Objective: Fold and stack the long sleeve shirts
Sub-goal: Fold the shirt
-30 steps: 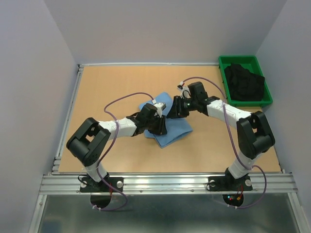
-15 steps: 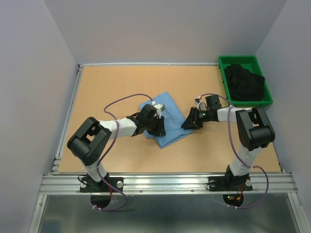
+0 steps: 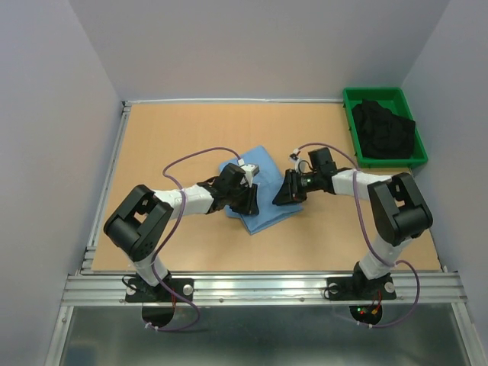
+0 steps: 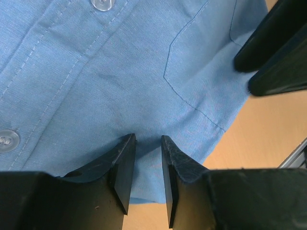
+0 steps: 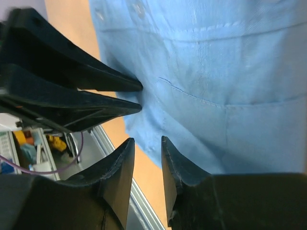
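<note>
Table (image 3: 168,137): we judge the step to be squaring up the folded shirt (image 3: 264,215) before stacking. The bare wood around it gives room to slide it instead of carrying it.
Shirt: it is light blue, folded to a small packet at mid-table between the two arms. We would work it flat, pressing and not lifting, so the thin layers do not slip open.
Left gripper (image 4: 147,140): its tips are down at the cloth close to one edge. The jaws stand a narrow slit apart with no fold pinched between them. We would use it as the anchor.
Right gripper (image 5: 146,141): it is over the shirt's right edge, with jaws equally narrow and holding nothing. It should widen before taking the edge and come in low, minding the left gripper close by.
Pocket (image 4: 201,81): its stitched corner lies by that edge, and we think a pinch there would gather more layers.
Buttons (image 4: 103,4): we would keep the tips off the placket.
Hidden, bin (image 3: 352,99): it holds dark cloth (image 3: 385,130), and we cannot tell what garment that is.
Hidden, shirt: the arms cover its middle in the top view. Sleeves and collar are out of sight, and the number of layers is unknown.
Hidden, contact: we cannot tell whether the left tips truly press the cloth.
</note>
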Robot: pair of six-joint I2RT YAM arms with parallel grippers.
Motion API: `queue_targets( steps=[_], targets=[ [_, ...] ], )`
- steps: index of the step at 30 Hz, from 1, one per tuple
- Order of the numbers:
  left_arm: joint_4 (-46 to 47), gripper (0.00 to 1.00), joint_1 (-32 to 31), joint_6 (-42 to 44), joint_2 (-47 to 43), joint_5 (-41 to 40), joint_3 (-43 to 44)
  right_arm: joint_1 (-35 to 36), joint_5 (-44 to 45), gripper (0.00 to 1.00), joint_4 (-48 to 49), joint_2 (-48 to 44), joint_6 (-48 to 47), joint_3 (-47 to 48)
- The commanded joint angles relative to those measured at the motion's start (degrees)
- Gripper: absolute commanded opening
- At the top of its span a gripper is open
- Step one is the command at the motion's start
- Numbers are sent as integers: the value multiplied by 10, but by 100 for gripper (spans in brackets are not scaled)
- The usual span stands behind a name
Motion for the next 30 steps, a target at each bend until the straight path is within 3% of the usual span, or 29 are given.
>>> queue_targets(
  steps=[1,6,10,16,21,26,30],
  targets=[
    [-58,41,2,19,0,-9,2,23,-7,32,22,44,-16,-15],
    [-75,41,5,25,1,-15,7,16,21,28,22,61,-39,-52],
    [-85,41,14,27,-23,-10,7,-8,29,28,8,13,-30,-45],
    [-75,42,57,21,-81,-4,21,-9,14,29,1,-17,8,69],
    [2,42,111,-15,-108,18,13,11,22,32,20,26,22,172],
    [75,42,146,-60,-83,34,25,27,14,34,139,90,103,216],
    [99,42,153,-97,-31,43,37,28,-24,34,340,153,230,163]
  ],
)
